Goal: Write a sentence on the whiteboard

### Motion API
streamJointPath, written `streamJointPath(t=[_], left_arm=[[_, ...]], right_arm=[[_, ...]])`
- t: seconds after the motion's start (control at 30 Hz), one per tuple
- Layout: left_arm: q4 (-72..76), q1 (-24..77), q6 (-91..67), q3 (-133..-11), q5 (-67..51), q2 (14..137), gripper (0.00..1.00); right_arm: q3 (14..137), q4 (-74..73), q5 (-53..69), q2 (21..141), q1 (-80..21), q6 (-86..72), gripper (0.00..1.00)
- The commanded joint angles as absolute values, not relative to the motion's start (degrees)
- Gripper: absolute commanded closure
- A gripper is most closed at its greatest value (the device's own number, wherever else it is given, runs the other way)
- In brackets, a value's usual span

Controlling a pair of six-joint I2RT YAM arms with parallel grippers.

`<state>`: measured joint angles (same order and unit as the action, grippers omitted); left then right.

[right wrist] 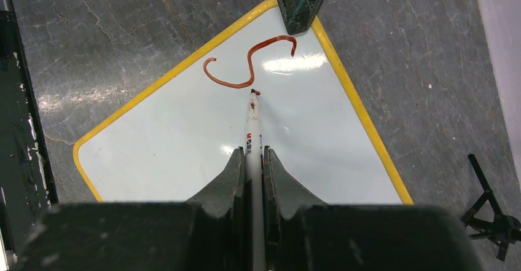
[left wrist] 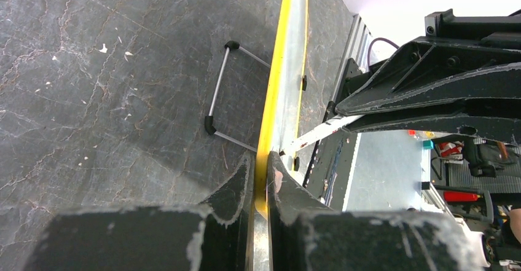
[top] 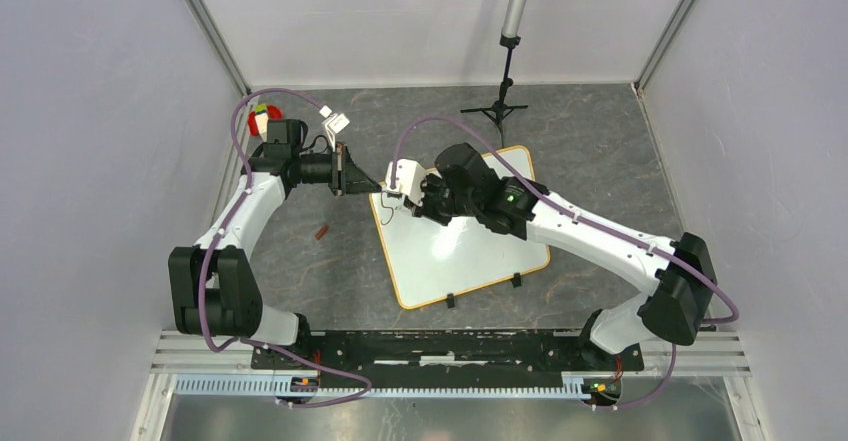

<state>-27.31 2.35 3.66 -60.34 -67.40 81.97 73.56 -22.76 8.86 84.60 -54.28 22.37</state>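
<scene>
Located the whiteboard (top: 470, 251) tilted up above the dark marbled table (top: 600, 141), mid-table and askew, with two black clips (top: 517, 281) on its near edge. Confirmed the left gripper (left wrist: 261, 166) clenched on the board's yellow-tan frame at the far-left corner, one finger on either side of the rim. Confirmed the right gripper (right wrist: 252, 160) clamped on a white marker (right wrist: 252, 123), with the barrel running straight out between the fingers. Observed the red-stained tip touching the white surface just beside a single red S (right wrist: 252, 62), near the held corner. Noted a black tripod stand (top: 500, 101) on the table beyond the board, apart from it.
</scene>
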Motion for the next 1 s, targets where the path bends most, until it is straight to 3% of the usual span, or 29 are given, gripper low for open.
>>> streamJointPath(t=[0.0, 0.97], left_arm=[[-26.2, 2.7, 3.7, -60.6, -67.1, 81.5, 0.98], [-25.0, 2.7, 2.5, -60.6, -66.7, 81.8, 0.97]], right_arm=[[75.8, -20.9, 7.6, 85.5, -54.1, 22.9, 1.0], [71.1, -22.2, 10.7, 82.5, -52.4, 21.8, 1.0]])
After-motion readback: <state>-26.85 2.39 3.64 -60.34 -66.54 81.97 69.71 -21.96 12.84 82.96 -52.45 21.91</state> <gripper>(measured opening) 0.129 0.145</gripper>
